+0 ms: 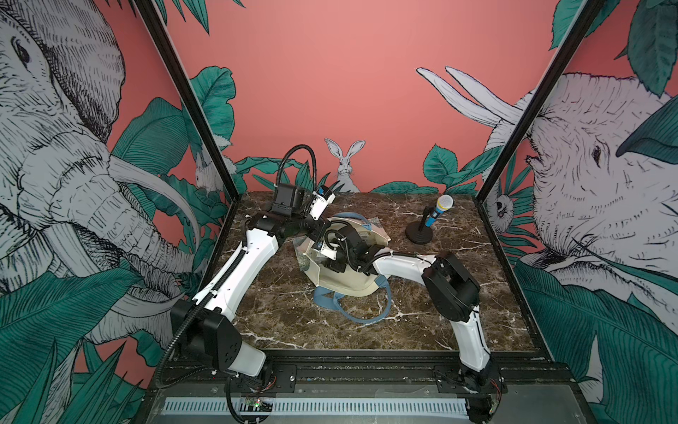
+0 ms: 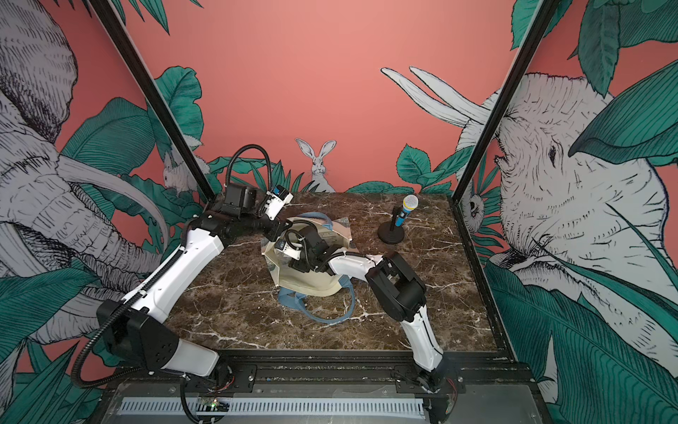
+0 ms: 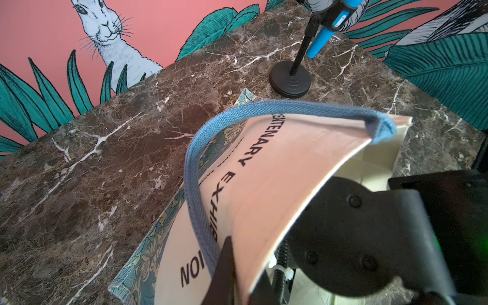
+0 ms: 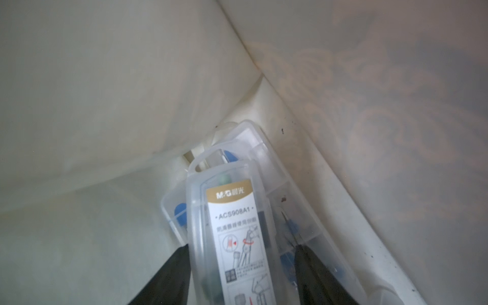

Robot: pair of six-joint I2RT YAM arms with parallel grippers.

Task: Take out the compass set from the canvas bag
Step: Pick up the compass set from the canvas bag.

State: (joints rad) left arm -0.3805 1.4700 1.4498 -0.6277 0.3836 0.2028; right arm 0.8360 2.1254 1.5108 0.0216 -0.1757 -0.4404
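The canvas bag (image 1: 345, 282) lies on its side on the brown stone table (image 1: 279, 312), and its mouth faces the 2 arms. A toy microphone (image 1: 438, 211) stands well apart from the bag, at the back.

The left gripper (image 3: 237, 264) is pinched tight on the top edge of the bag, right by the blue strap (image 3: 195, 171). It holds that edge up so the mouth gapes open.

The right gripper (image 4: 241, 247) is deep inside the bag. The compass set (image 4: 229, 224) is in there too, in a clear box with a white and gold label. It sits on the cream floor of the bag, near a corner fold. A wider clear piece (image 4: 303, 211) lies under it; I cannot tell if that is its lid or another box.

The box is straight ahead of the right gripper. Its long side runs the same way the gripper points, further into the bag. The 2 black jaws stand wide, 1 on each side of the narrow width of the box. They do not squeeze it yet.

The right arm is the near one. I think it needs to close across the box, then pull straight back out of the mouth.
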